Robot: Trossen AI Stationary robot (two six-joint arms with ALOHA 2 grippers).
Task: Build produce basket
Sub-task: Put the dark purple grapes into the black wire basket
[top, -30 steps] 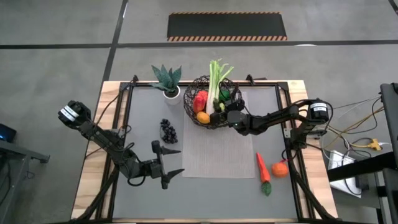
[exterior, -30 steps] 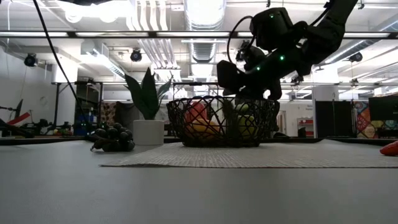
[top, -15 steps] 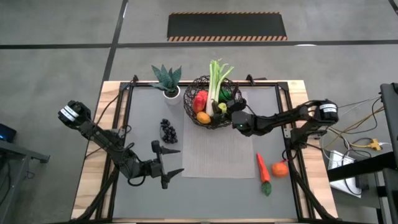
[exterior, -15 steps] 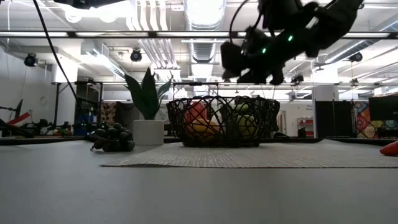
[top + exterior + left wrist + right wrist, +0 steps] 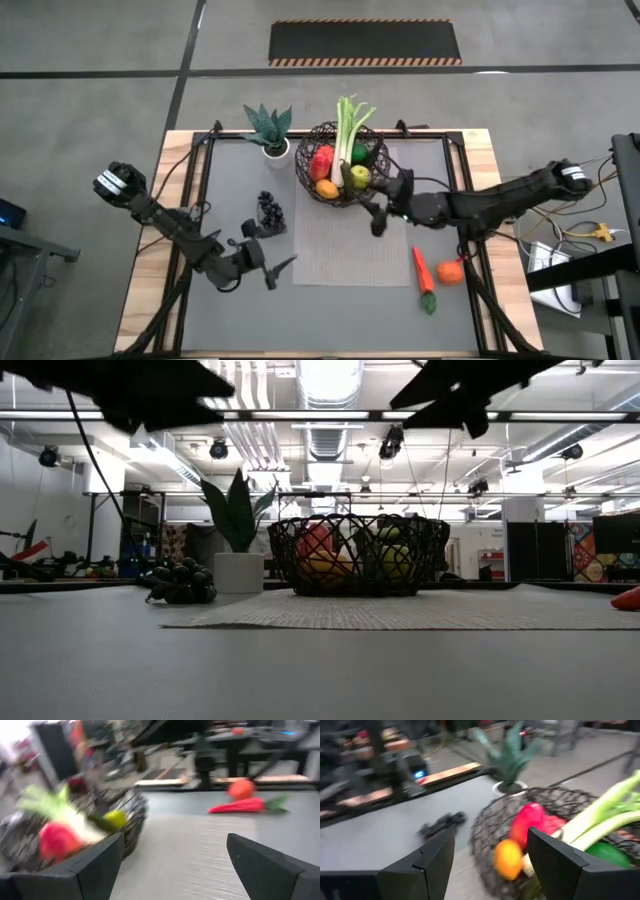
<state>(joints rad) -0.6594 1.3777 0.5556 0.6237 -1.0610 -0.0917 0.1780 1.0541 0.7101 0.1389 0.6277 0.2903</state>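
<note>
The dark wire basket (image 5: 342, 165) stands on a woven mat at the far middle of the table. It holds a leek, a red fruit, an orange fruit (image 5: 508, 860) and a yellow-green fruit (image 5: 358, 177). My right gripper (image 5: 378, 207) hangs open and empty just near-right of the basket, pointing at it. My left gripper (image 5: 268, 250) stands open and empty at the near left, beside the dark grapes (image 5: 270, 210). A carrot (image 5: 423, 268) with a green top and an orange fruit (image 5: 450, 270) lie at the near right.
A white pot with a spiky green plant (image 5: 270, 132) stands left of the basket. The grey woven mat (image 5: 350, 245) reaches from the basket toward the near edge. A black frame (image 5: 455, 170) runs along the table's sides.
My right gripper has drawn back from over the basket, rising and going toward the near right. The yellow-green fruit that it stood over now lies in the basket. My left gripper has rolled about its wrist and swung a little toward the grapes.
</note>
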